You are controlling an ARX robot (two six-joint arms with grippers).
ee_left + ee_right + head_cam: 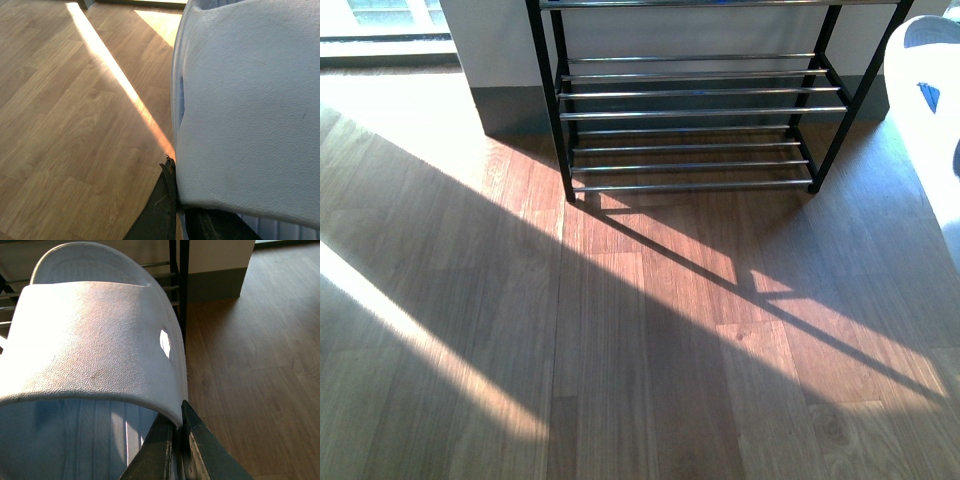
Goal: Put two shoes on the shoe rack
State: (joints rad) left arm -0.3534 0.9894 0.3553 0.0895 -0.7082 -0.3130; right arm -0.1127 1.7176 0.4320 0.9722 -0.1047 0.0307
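Neither shoe is on the rack yet, so the whole placing is left to do. The shoe rack [700, 112] stands against the wall, and every chrome tier we can see in the front view is bare.

Both slides are off the floor and in our grip. The left gripper [175, 190] is closed on the edge of the strap of the left-hand slide [250, 100]. One dark finger lies along the outside of the strap and the other tucks under it. That slide hangs over open flooring, and no rack shows in the left wrist view.

The right gripper [177, 425] has its fingers pinched together on the strap rim of the right-hand slide [95, 340]. The toe of this slide points at the rack's black side post and rods just behind it. We judge this one the nearer to a shelf. It is probably the pale shape at the right edge of the front view, beside the rack's right-hand frame.

What remains, as we read it, is two carries, two releases onto the rods, and a check that each sole bridges the rods rather than tipping through.

The floor [520, 350] is wood-look plank, crossed by hard slanting bars of sunlight. Behind it are a white wall with a grey skirting [510, 110] and a window [390, 15] at the far left.
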